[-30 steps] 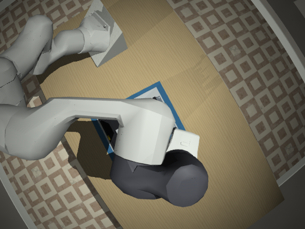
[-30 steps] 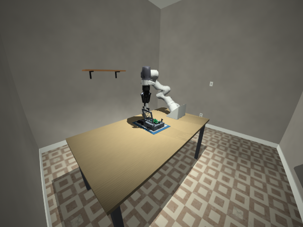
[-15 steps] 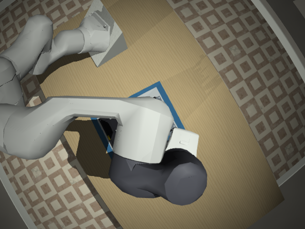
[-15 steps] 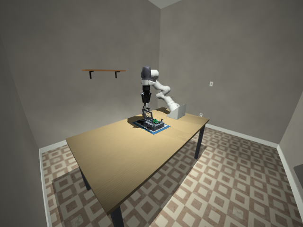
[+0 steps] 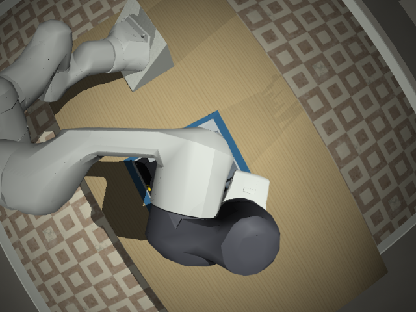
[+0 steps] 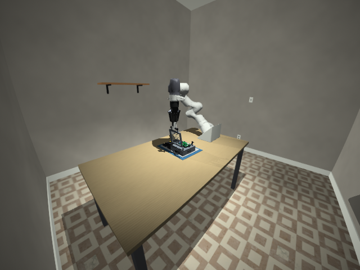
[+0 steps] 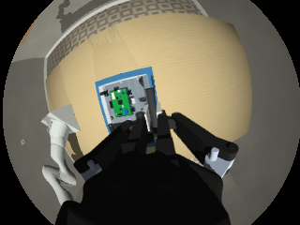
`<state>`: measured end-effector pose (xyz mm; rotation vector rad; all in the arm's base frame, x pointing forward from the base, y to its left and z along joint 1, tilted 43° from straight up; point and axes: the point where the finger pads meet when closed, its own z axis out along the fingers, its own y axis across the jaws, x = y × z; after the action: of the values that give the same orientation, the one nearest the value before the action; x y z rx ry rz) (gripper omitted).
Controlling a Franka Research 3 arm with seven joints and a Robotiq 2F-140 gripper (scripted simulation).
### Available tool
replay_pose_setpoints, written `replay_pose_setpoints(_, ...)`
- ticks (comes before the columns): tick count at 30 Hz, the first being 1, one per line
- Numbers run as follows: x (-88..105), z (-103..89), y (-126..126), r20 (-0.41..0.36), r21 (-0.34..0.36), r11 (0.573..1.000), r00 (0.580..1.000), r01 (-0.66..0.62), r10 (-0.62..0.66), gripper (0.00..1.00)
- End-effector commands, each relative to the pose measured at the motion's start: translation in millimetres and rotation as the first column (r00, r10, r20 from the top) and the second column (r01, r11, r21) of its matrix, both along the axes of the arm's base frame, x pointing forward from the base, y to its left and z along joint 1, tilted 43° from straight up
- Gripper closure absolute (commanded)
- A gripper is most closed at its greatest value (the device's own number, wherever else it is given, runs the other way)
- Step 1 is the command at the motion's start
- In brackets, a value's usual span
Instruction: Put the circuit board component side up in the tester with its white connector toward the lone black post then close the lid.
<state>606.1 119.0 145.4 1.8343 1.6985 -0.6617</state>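
Note:
The green circuit board (image 6: 184, 143) (image 7: 120, 103) lies flat inside the dark grey tester (image 6: 185, 150), component side up. The tester's lid (image 6: 170, 136) (image 7: 150, 97) is a dark frame raised steeply on the tester's left side. My gripper (image 6: 174, 127) (image 7: 154, 110) points straight down and is shut on the lid's top bar. In the overhead view the arm hides the gripper, the board and most of the tester. The pins, the connector and the lone post are too small to make out.
The tester stands on a blue mat (image 5: 220, 121) (image 6: 189, 155) (image 7: 100, 97) towards the far end of the wooden table (image 6: 151, 185). The robot's grey base mount (image 5: 147, 60) (image 6: 211, 133) is just behind it. A low dark object (image 6: 166, 144) lies left of the tester.

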Motion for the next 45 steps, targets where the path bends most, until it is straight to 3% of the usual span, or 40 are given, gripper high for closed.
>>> replay_pose_setpoints(1,-5.8,0.7,-1,-0.005,-0.004,1.000,1.000,0.010,-0.010,1.00)
replay_pose_setpoints(45,-47.1,0.0,4,-0.005,-0.004,1.000,1.000,0.010,-0.010,1.00)
